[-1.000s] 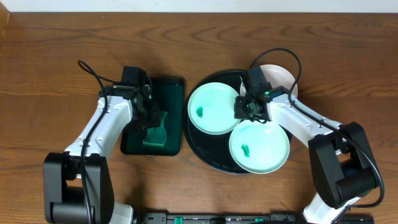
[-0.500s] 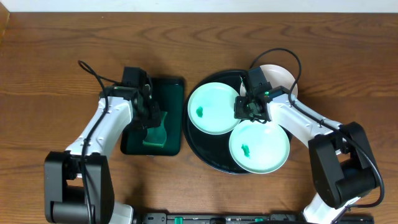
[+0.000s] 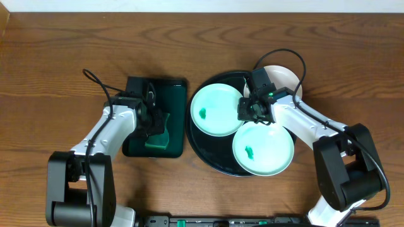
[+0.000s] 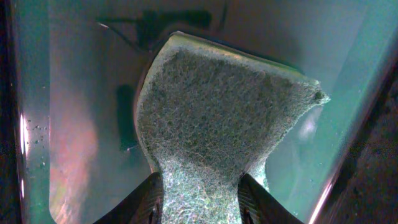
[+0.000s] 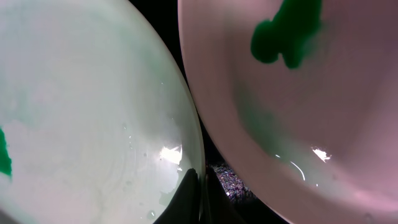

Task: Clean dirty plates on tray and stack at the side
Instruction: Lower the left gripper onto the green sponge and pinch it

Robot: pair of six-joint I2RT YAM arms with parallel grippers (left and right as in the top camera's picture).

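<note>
My left gripper [image 4: 200, 200] lowers part open around the sponge [image 4: 217, 112] in the green tray [image 3: 175, 94]. My right gripper [image 5: 199, 190] looks pinched narrow on the left mint plate [image 5: 93, 112] rim, on the black tray [image 3: 205, 150]. I'd steady that plate and wipe flat across its smear [image 3: 202, 113].

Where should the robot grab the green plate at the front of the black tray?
Probably by the thin raised rim on its right-hand edge, with the fingers straddling the lip from outside. The front plate lies flat and is too wide to span, and its back-left edge is crowded by the other green plate and the right gripper.
</note>
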